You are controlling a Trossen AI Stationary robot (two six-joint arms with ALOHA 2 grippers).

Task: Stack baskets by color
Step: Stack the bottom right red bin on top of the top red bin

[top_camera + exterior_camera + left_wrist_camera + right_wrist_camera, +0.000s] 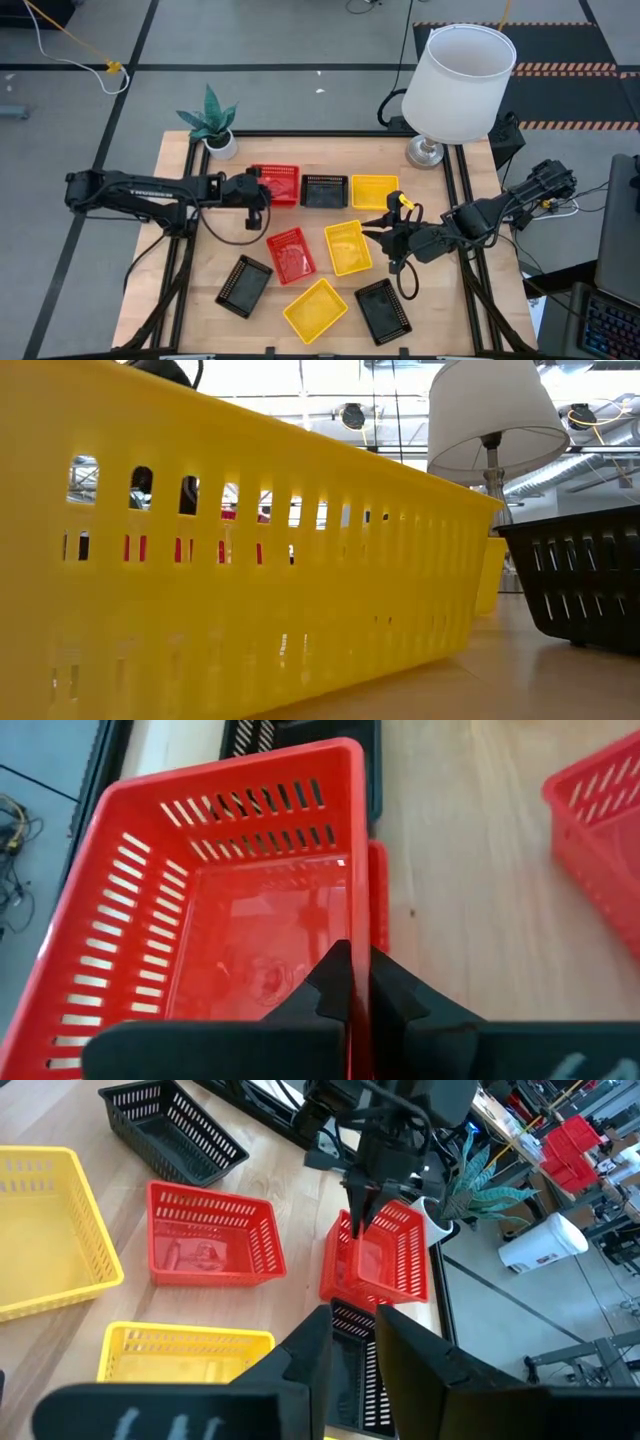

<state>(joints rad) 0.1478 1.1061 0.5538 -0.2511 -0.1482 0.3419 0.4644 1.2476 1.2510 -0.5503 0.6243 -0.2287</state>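
Note:
My left gripper [262, 198] [358, 955] is shut on a red basket [278, 184] [390, 1255] at the far left of the basket row. This basket sits tilted over a second red basket [335, 1275], whose rim [378, 900] shows beside it. A third red basket [291, 254] lies at mid-table. My right gripper [385, 225] [355, 1340] hovers nearly shut above the table's right half, beside a yellow basket [348, 247], with nothing between its fingers. My left gripper pinches one side wall [357, 920] of the red basket at its rim, one finger inside the basket and one outside. The fingers slant down from the table's left. The basket sits tilted over the second red basket; whether it is lifted clear of it, I cannot tell.
In the far row stand a black basket [324, 190] and a yellow basket [374, 190]. Near the front edge lie two black baskets [244, 285] [383, 310] and a yellow one [316, 309]. A white lamp [460, 80] and a potted plant [212, 120] stand at the back.

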